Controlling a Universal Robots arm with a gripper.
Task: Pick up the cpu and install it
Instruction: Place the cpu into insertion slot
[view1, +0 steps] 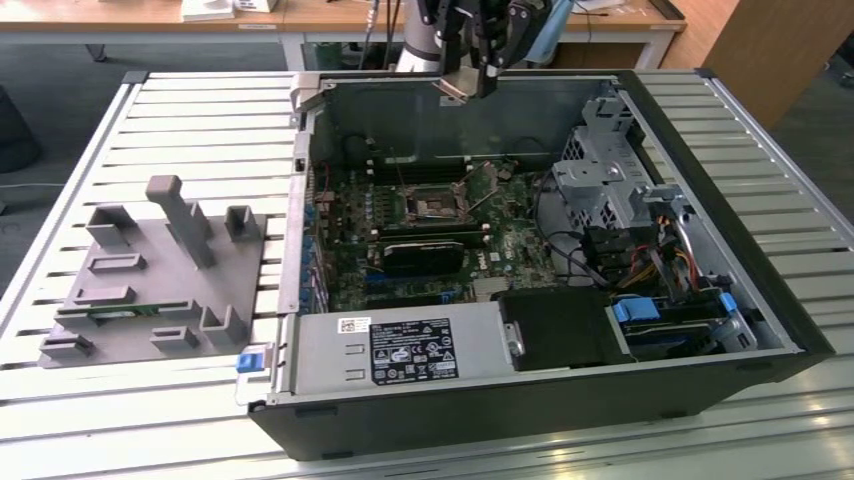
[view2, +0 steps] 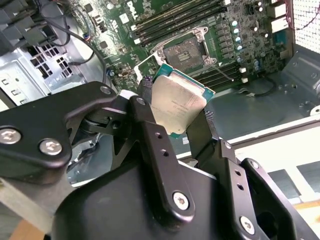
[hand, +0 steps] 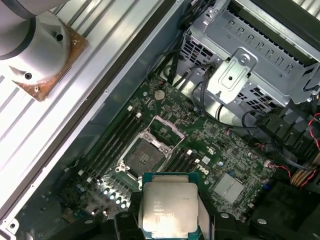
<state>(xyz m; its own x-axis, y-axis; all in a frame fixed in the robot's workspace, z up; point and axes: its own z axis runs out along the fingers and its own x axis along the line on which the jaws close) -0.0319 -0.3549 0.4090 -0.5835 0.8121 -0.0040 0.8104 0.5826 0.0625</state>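
My gripper is shut on the cpu, a flat square chip with a silver-grey top and a thin green rim, held by two opposite edges. In the first wrist view the cpu hangs above the motherboard, apart from the open dark socket, whose metal frame is lifted. In the second wrist view the socket lies beyond the chip. In the exterior view my gripper hovers high over the rear of the open computer case, well above the socket.
Memory slots run alongside the socket. A metal drive cage and bundled cables fill the case on the exterior view's right. A power supply sits at the near side. A grey fixture stands on the slatted table at the exterior view's left.
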